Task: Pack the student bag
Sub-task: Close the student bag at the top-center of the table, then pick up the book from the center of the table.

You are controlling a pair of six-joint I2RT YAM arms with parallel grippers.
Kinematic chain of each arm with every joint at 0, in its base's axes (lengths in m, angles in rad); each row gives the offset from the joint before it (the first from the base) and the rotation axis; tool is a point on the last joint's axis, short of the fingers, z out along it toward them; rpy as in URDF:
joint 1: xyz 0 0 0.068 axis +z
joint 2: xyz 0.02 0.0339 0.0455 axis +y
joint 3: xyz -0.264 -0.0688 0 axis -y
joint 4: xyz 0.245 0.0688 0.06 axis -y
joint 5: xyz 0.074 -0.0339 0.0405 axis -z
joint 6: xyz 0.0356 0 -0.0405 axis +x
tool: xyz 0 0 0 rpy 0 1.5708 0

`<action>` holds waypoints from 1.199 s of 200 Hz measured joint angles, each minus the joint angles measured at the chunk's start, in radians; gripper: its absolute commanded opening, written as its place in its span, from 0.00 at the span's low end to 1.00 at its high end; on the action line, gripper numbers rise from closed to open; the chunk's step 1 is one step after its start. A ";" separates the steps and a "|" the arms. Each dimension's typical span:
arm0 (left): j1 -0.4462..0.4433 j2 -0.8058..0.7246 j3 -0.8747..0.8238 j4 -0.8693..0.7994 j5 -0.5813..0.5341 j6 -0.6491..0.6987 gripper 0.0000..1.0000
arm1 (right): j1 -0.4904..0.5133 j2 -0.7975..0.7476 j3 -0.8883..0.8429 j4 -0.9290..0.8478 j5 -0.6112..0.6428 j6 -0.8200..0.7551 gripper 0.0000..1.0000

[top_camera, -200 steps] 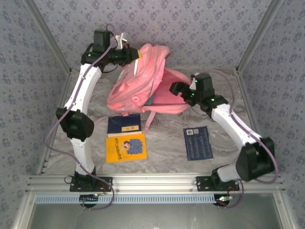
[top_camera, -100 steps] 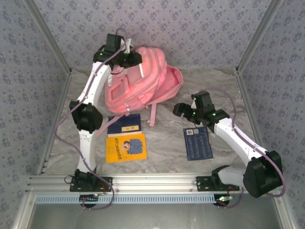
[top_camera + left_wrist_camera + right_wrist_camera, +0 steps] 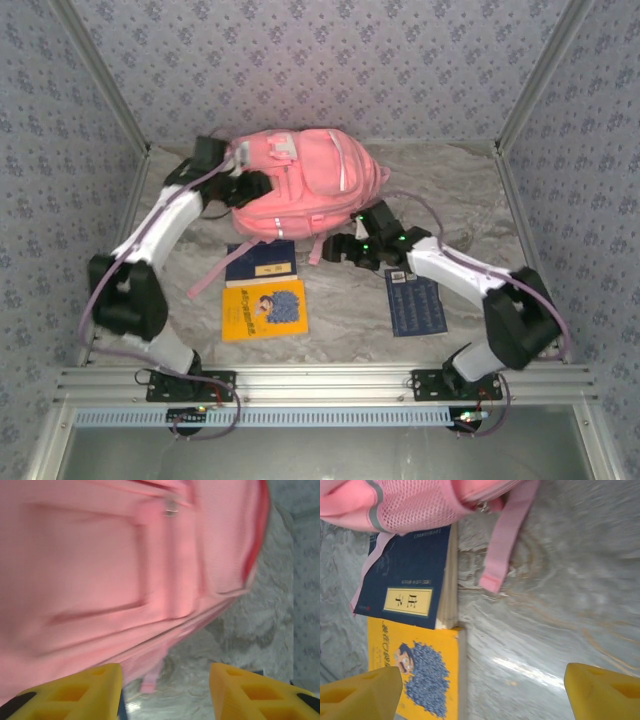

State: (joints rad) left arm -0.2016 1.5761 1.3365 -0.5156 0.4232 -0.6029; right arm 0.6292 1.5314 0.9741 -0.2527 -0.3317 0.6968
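The student bag (image 3: 300, 185) lay at the far middle of the counter (image 3: 460, 200), front pockets up, its near edge overlapping the dark blue book (image 3: 262, 262). The left claw (image 3: 165, 680) stood at the bag's left side, fingers parted, gripping nothing. The right claw (image 3: 480, 692) hung wide open and empty above the counter, near a pink strap (image 3: 505, 540).

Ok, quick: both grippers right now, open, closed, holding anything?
Left gripper: open, holding nothing, student bag just ahead of it.
Right gripper: open, holding nothing, over the table.
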 measured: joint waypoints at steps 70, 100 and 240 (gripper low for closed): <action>0.230 -0.098 -0.491 0.147 -0.041 -0.187 0.46 | 0.076 0.381 0.193 0.204 -0.195 0.171 0.73; 0.228 -0.052 -0.525 0.212 -0.006 -0.236 0.45 | 0.076 0.448 0.247 0.249 -0.227 0.230 0.72; 0.190 0.021 -0.548 0.291 0.035 -0.299 0.41 | 0.080 0.512 0.293 0.241 -0.229 0.238 0.69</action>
State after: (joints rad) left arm -0.0113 1.5974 0.7883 -0.2241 0.4587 -0.9024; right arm 0.7097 2.0438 1.2667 -0.0120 -0.5606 0.9344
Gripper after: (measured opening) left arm 0.416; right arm 0.688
